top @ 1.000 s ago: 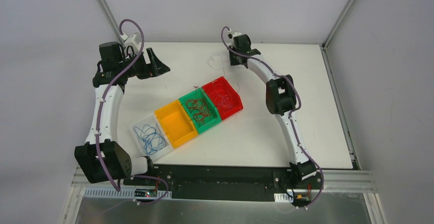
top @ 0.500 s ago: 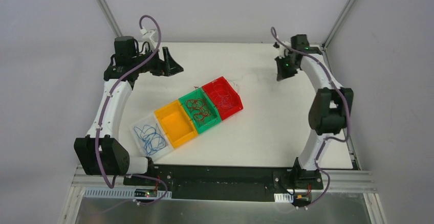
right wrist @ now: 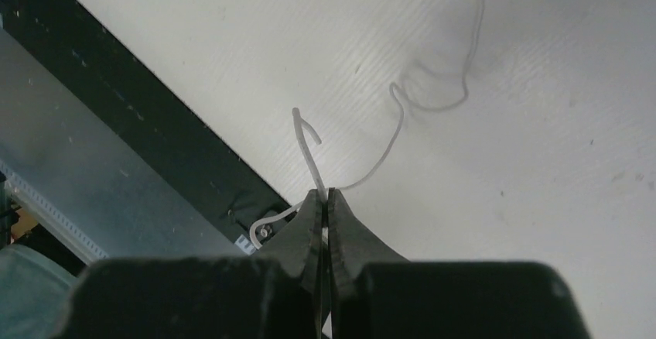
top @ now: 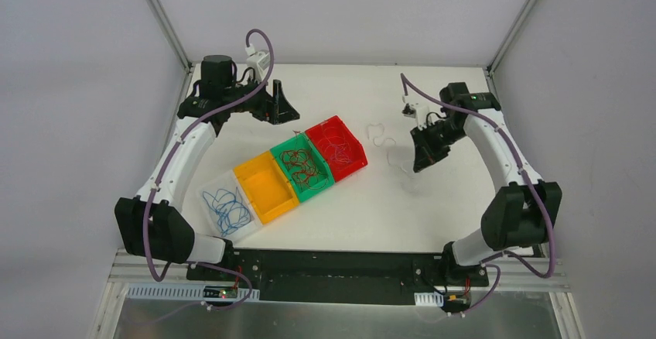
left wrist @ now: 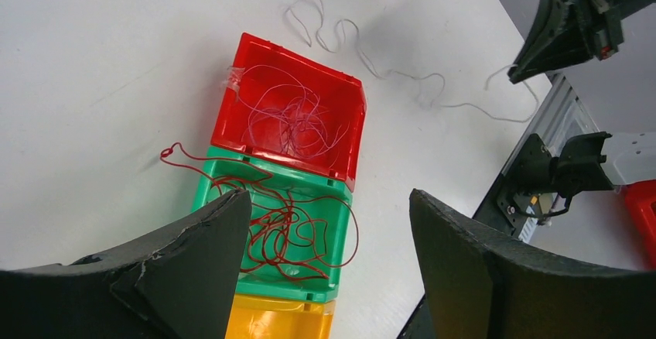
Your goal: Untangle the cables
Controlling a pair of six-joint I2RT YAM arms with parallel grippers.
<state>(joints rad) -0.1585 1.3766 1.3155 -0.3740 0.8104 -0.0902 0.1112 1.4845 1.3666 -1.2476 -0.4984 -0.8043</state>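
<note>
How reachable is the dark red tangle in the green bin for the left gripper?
Probably yes: the left gripper hangs open facing the green bin, the dark red cables lie uncovered in it, and the right gripper, shut on a white cable, is well aside.

top: high up behind, whole bench (top: 371, 215) | left wrist: looking down, shares red bin (left wrist: 232, 114) w/ top | right wrist: super close on bench

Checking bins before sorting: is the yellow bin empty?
Empty: the yellow bin shows only its bare floor in the top view, no wire inside.
</note>
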